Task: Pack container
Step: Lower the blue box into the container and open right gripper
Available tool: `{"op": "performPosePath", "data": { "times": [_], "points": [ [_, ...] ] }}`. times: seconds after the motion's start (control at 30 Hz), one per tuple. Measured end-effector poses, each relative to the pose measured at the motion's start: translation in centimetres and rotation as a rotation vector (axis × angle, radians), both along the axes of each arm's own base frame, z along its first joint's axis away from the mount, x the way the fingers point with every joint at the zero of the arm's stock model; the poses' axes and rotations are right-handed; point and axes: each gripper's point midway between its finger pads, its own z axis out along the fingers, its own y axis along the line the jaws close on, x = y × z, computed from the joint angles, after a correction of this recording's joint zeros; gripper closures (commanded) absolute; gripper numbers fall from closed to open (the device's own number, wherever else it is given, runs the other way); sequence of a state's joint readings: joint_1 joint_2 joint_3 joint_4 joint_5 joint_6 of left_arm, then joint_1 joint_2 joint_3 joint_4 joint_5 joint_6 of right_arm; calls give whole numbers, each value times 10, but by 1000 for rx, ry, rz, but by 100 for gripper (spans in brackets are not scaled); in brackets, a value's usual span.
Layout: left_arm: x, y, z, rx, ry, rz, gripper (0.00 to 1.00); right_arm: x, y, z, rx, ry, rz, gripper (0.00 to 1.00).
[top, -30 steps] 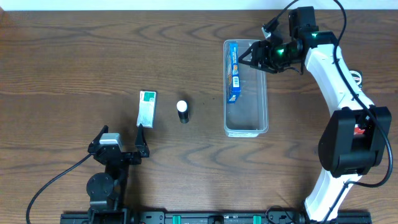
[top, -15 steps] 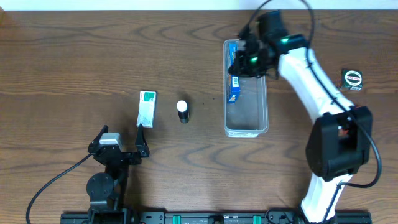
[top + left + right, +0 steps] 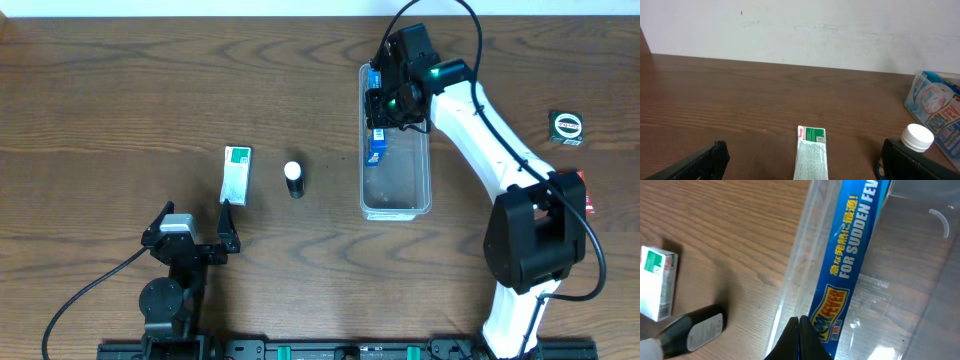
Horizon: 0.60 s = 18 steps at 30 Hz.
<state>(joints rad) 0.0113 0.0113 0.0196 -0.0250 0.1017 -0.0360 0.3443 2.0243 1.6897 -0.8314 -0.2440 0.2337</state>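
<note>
The container (image 3: 398, 185), a long clear bin, lies right of centre on the table. A blue printed carton (image 3: 376, 138) rests inside it along the left wall. My right gripper (image 3: 384, 100) hovers over the carton's middle. In the right wrist view its fingers (image 3: 799, 325) are pressed together, nothing visible between them, right beside the carton (image 3: 850, 265) and over the container's left wall (image 3: 799, 270). My left gripper (image 3: 196, 226) rests open near the table's front, its jaws wide apart. In the left wrist view the left gripper (image 3: 804, 150) has a green-and-white box (image 3: 811, 152) lying just ahead between its fingers.
The green-and-white box (image 3: 236, 173) and a small dark bottle with a white cap (image 3: 293, 178) lie left of the container. A square black-and-green item (image 3: 567, 125) sits at the far right. The bottle's cap (image 3: 917, 137) shows beside my left gripper's right finger.
The right gripper has swung left from the container's right side to above the blue carton, and its jaws have shut. The left arm has not moved.
</note>
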Motion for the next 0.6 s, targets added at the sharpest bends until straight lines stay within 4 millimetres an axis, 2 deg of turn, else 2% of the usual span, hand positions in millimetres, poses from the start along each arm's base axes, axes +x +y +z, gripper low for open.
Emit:
{"op": "performPosePath", "data": {
  "times": [0.27, 0.47, 0.6],
  "points": [
    [0, 0, 0, 0, 0, 0, 2, -9, -33, -28, -184, 66, -55, 98],
    [0, 0, 0, 0, 0, 0, 2, -15, -53, -32, -271, 95, -80, 92],
    [0, 0, 0, 0, 0, 0, 2, -16, -57, -22, -287, 102, -82, 87]
  ]
}}
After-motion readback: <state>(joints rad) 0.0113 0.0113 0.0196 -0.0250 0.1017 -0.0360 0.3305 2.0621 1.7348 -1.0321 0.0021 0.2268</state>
